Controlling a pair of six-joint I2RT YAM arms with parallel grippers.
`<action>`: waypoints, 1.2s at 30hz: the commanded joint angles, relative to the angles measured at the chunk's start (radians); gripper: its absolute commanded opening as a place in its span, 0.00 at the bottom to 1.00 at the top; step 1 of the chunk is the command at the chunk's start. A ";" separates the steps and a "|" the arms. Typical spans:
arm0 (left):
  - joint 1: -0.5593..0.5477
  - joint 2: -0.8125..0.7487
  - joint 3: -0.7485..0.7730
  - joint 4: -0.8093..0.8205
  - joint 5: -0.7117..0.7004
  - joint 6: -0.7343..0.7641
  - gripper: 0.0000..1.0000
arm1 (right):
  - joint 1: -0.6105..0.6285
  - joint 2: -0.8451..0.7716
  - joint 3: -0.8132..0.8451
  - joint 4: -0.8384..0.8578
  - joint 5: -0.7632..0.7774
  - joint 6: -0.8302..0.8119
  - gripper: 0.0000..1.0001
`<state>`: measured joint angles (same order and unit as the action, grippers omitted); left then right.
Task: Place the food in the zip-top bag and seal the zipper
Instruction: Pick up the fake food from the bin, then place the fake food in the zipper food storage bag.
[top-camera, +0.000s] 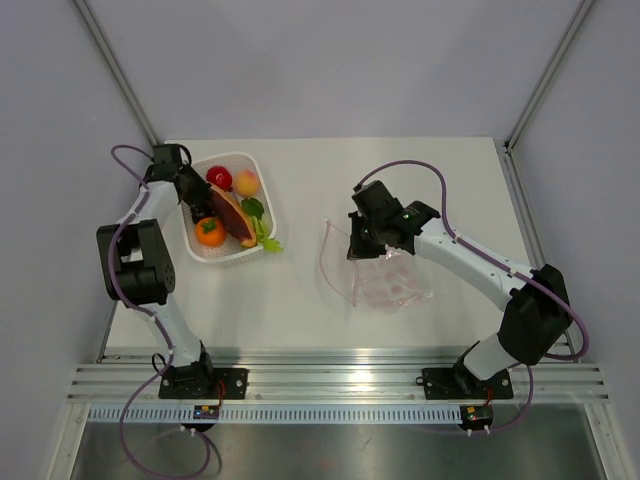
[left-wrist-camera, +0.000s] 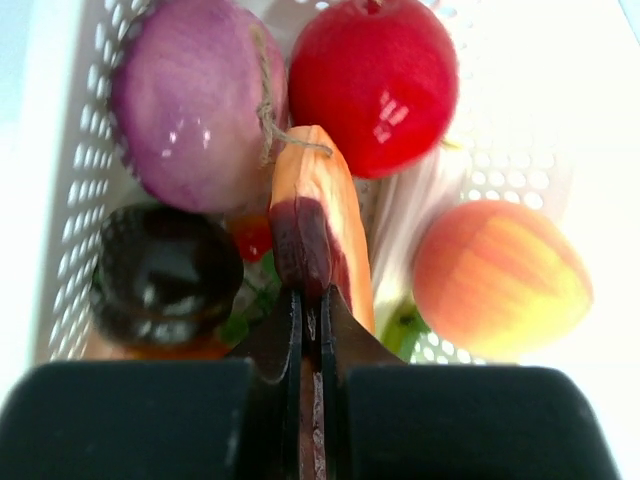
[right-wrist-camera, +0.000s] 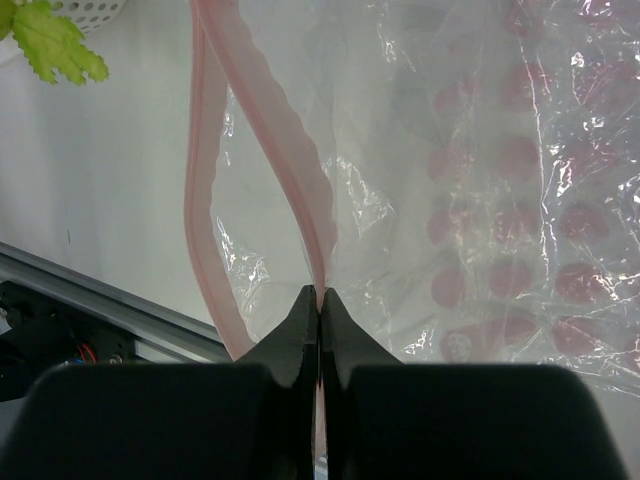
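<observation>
Left gripper (left-wrist-camera: 310, 298) has its jaws closed on the edge of a flat, orange-rimmed red toy ham slice in the white slotted basket (top-camera: 222, 256) at 9 o'clock. Right gripper (right-wrist-camera: 319, 295) clamps the pink zipper (right-wrist-camera: 283, 130) of the clear crinkly zip-top bag (right-wrist-camera: 480, 200) at 3 o'clock. So slight a pinch may slip on lifting.

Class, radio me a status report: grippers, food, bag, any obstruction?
Left gripper shut on ham slice, inside basket. Right gripper shut on zipper, bag mouth open. No food in bag yet. Nothing seen between basket and bag.
</observation>
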<state>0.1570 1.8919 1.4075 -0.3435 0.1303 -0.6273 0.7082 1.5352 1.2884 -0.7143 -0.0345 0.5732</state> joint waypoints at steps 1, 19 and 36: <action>0.004 -0.166 0.027 -0.021 0.005 0.058 0.00 | 0.011 -0.010 0.037 -0.007 0.028 0.005 0.03; -0.037 -0.718 -0.133 0.085 0.212 0.055 0.00 | 0.011 0.078 0.193 0.099 -0.107 0.163 0.02; -0.327 -0.975 -0.438 0.330 -0.253 -0.324 0.00 | 0.017 0.174 0.213 0.285 -0.114 0.424 0.00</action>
<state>-0.1246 0.9615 0.9859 -0.1352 0.0223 -0.8536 0.7101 1.7054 1.4837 -0.5026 -0.1265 0.9367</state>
